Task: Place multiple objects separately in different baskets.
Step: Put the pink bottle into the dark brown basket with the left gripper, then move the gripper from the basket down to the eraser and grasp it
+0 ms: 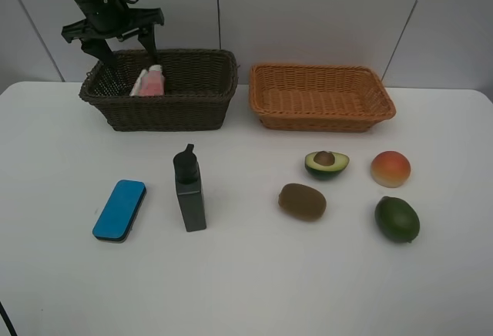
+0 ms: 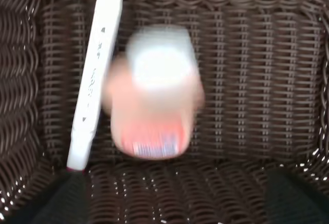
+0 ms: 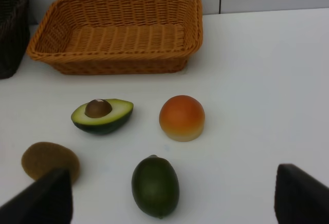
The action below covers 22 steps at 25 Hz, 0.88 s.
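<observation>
Since only the marker (image 2: 97, 75) and pink bottle (image 1: 150, 83) lie in the dark basket (image 1: 166, 112), I judge the job about a quarter done. The eraser (image 1: 120, 210) and green bottle (image 1: 189, 193) lie on the bench (image 1: 246, 290) in front of that basket. The avocado (image 1: 326, 163), kiwi (image 1: 302, 201), peach (image 1: 390, 169) and green fruit (image 1: 397, 219) sit before the orange basket (image 1: 322, 116), which holds nothing. The left pincer (image 1: 125, 49) hangs over the dark basket's left end, jaws spread and empty; the pink bottle, blurred in the wrist view, is right below it, touching neither finger, with the marker just beside. The right pincer (image 3: 174, 197), jaws wide and empty, hovers near the fruit, the green fruit nearest
</observation>
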Tool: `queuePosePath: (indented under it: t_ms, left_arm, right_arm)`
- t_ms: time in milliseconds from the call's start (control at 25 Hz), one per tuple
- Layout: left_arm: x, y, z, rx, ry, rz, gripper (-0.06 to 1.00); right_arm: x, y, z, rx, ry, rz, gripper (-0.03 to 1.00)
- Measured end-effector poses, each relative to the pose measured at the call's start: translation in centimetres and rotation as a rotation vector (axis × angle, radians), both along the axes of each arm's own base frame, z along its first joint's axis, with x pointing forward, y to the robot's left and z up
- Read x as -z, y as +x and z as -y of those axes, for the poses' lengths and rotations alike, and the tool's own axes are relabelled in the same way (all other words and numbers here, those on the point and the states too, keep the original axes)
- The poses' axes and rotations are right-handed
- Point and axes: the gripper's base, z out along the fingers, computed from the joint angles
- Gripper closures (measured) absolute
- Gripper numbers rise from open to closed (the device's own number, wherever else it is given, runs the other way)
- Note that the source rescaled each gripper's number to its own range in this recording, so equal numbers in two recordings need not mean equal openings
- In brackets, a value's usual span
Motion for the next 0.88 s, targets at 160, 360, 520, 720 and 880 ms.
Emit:
queuePosePath:
  t_ms: [160, 360, 520, 720, 880]
  left_arm:
    - [-2.0, 0.0, 0.1, 0.008, -0.013, -0.008, 0.08]
    - [-4.7, -0.5, 0.2, 0.030, -0.024, 0.001, 0.08]
    - [-6.6, -2.1, 0.5, 0.053, -0.038, 0.016, 0.08]
    - [-7.2, -7.4, 0.4, 0.081, -0.029, -0.069, 0.08]
    - [-6.3, -13.1, -0.5, 0.066, -0.019, -0.177, 0.08]
  right_arm:
    - [0.0, 0.0, 0.0, 0.000, 0.000, 0.000, -0.03]
    - [0.0, 0.0, 0.0, 0.000, 0.000, 0.000, -0.03]
    - [0.0, 0.0, 0.0, 0.000, 0.000, 0.000, -0.03]
    - [0.0, 0.0, 0.0, 0.000, 0.000, 0.000, -0.03]
    - [0.0, 0.0, 0.0, 0.000, 0.000, 0.000, -0.03]
